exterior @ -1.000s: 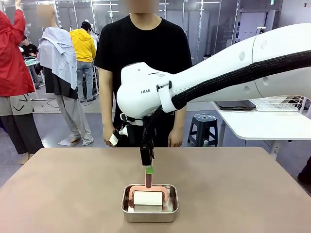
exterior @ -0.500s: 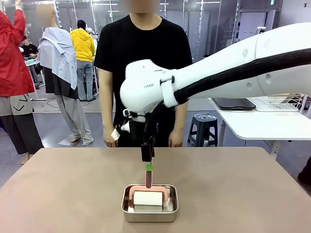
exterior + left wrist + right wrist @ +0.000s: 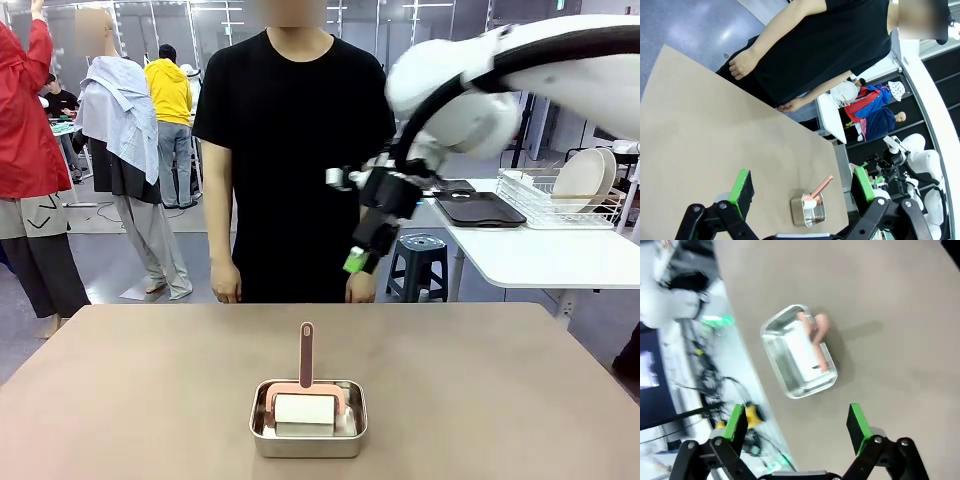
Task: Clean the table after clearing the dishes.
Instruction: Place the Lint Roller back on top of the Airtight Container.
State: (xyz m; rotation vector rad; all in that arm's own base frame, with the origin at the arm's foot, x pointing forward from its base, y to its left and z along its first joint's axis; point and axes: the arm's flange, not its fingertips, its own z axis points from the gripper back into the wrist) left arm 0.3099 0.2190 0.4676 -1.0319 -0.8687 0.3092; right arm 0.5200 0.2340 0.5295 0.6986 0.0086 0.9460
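Now the right claw is lifting away empty and spread, leaving the roller in the pan. The left claw is hanging released too, so the tabletop wiping is probably finishing.

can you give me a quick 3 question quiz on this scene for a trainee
1. True or false: the right gripper holds the roller.
2. Where does the roller rest? A) flat on the table B) in the steel pan C) in the person's hand
3. Fill in: both grippers' jaws are ____.

Key:
1. False; it hangs above the table, apart from the roller.
2. B
3. open; the left gripper has nothing between its green pads.
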